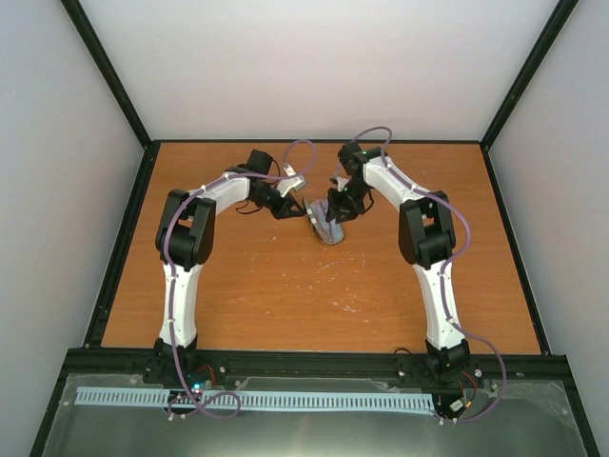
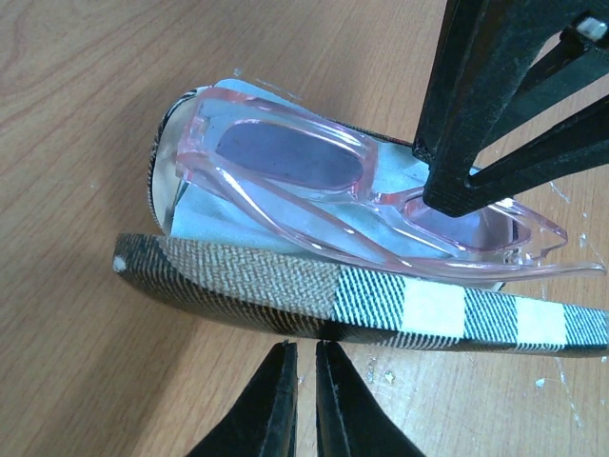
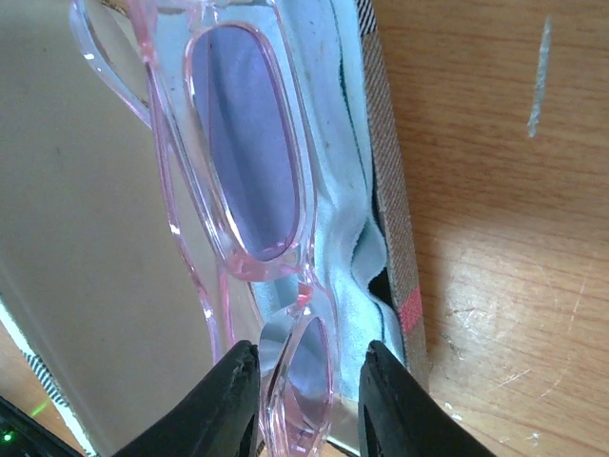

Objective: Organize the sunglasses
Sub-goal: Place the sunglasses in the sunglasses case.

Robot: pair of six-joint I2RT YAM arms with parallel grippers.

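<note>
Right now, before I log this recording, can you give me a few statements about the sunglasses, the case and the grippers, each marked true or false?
1. The sunglasses rest in the case on a pale blue cloth. True.
2. The case is closed. False: its plaid lid stands open.
3. The right gripper has one finger on each side of a lens. True.
4. The frame of the sunglasses is black. False: it is translucent pink.
5. The left gripper holds the sunglasses. False: it is on the outer side of the lid, with the sunglasses beyond it.
</note>
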